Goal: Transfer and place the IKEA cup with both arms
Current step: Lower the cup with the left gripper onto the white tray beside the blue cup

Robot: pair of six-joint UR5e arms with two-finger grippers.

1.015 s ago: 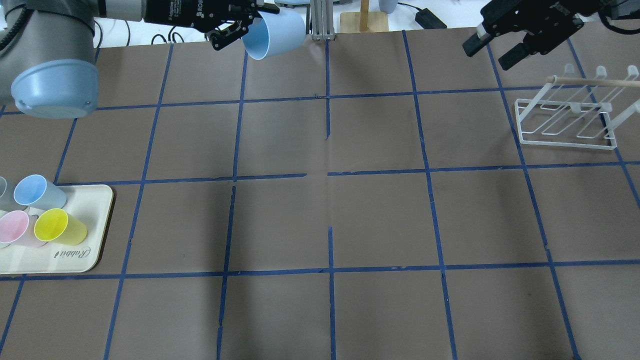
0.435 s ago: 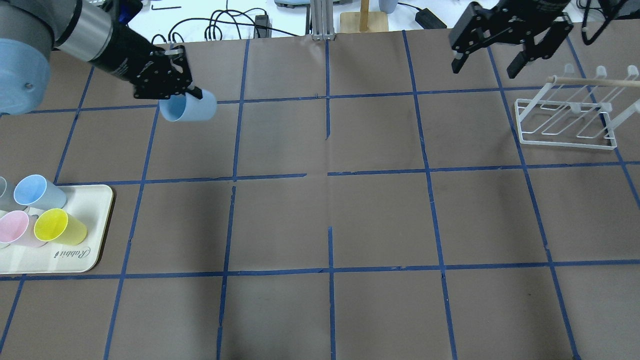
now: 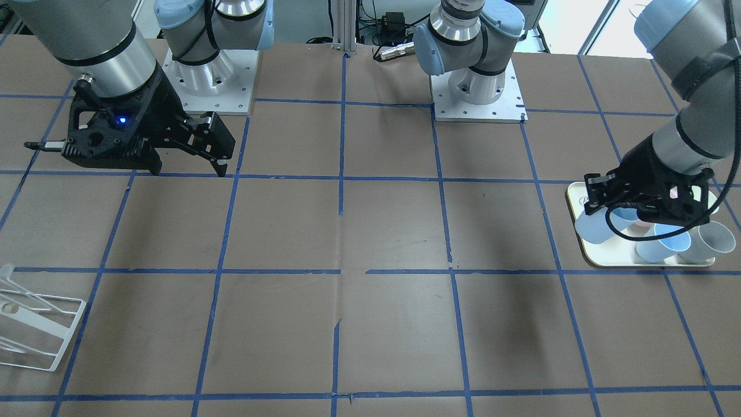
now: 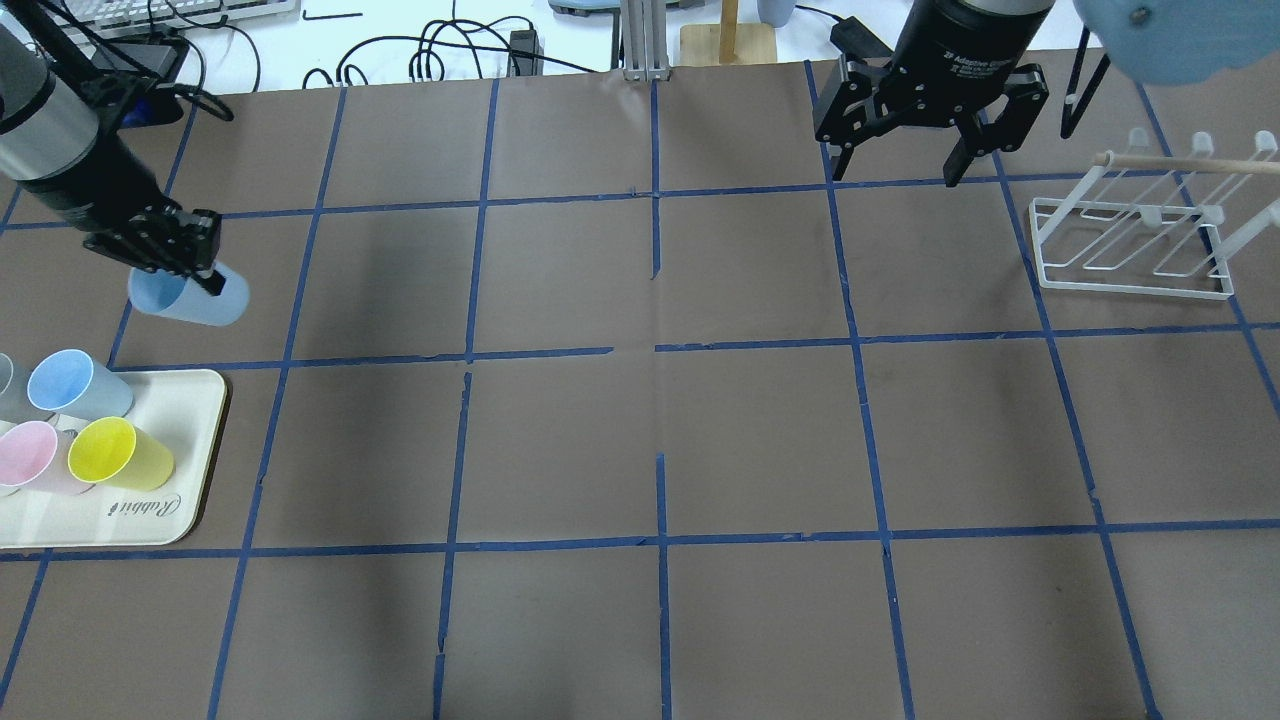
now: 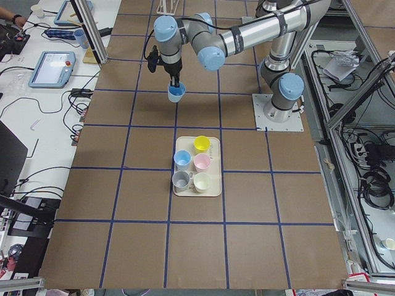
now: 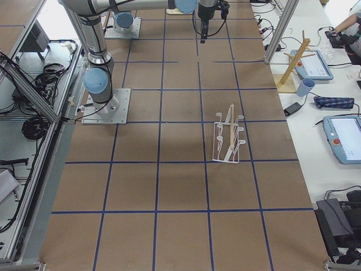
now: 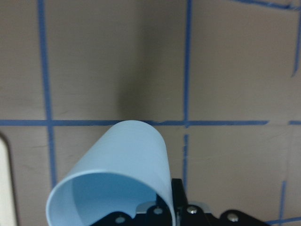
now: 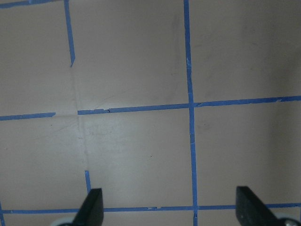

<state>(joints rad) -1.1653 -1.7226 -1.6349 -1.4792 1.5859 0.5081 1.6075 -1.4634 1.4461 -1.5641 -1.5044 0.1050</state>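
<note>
My left gripper point(image 4: 185, 278) is shut on the pale blue IKEA cup point(image 4: 190, 298), gripping its rim wall. The cup hangs about upright above the table, just beyond the tray's far edge. It also shows in the front view point(image 3: 593, 230), the exterior left view point(image 5: 176, 94), and large in the left wrist view point(image 7: 113, 179), mouth towards the camera. My right gripper point(image 4: 893, 172) is open and empty at the far right-centre of the table, seen also in the front view point(image 3: 188, 171) and the right wrist view point(image 8: 171, 207).
A cream tray point(image 4: 190, 400) at the left edge holds a second blue cup point(image 4: 75, 385), a yellow cup point(image 4: 120, 452), a pink cup point(image 4: 30, 455) and a grey cup point(image 4: 5, 385). A white wire rack point(image 4: 1135, 245) stands at the far right.
My left gripper has carried the blue cup from the far centre edge leftward and down towards the tray. My right gripper has moved left and turned, still open.
</note>
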